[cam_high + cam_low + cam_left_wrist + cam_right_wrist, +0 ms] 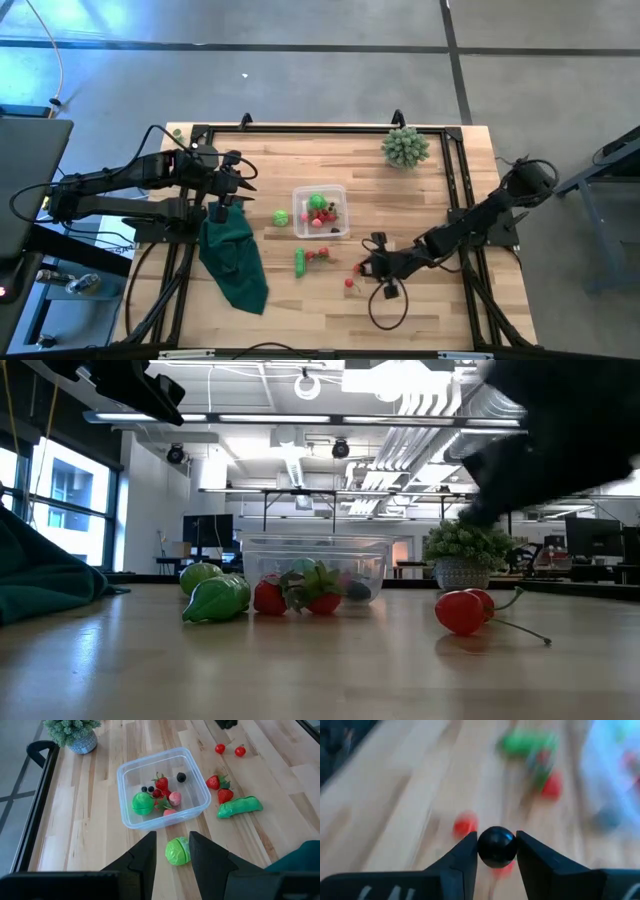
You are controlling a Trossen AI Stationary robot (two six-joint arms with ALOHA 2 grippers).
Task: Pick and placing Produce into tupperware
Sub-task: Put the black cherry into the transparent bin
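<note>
The clear tupperware point(320, 212) point(162, 787) stands mid-table and holds a green ball, strawberries, pink pieces and dark berries. Outside it on the wood lie a green ball point(281, 217) point(177, 851), a green pod point(300, 261) point(240, 806), two strawberries point(220, 789) and two cherries point(352, 276) point(462, 610). My left gripper point(235, 185) point(172, 851) hangs open above the table left of the container, with the loose green ball showing beyond its fingers. My right gripper point(372, 262) point(496, 842) is near the cherries, shut on a small black ball point(496, 846). My right gripper pinches the small black ball point(496, 855) between its two fingertips, one finger on each side of it. The ball is lifted clear of the wood, which shows blurred behind it.
A dark green cloth point(235, 258) point(40, 580) lies by the table's left side under the left arm. A pale green spiky plant in a pot point(405, 147) point(75, 732) stands at the far edge. A black cable loops near the right gripper point(385, 305).
</note>
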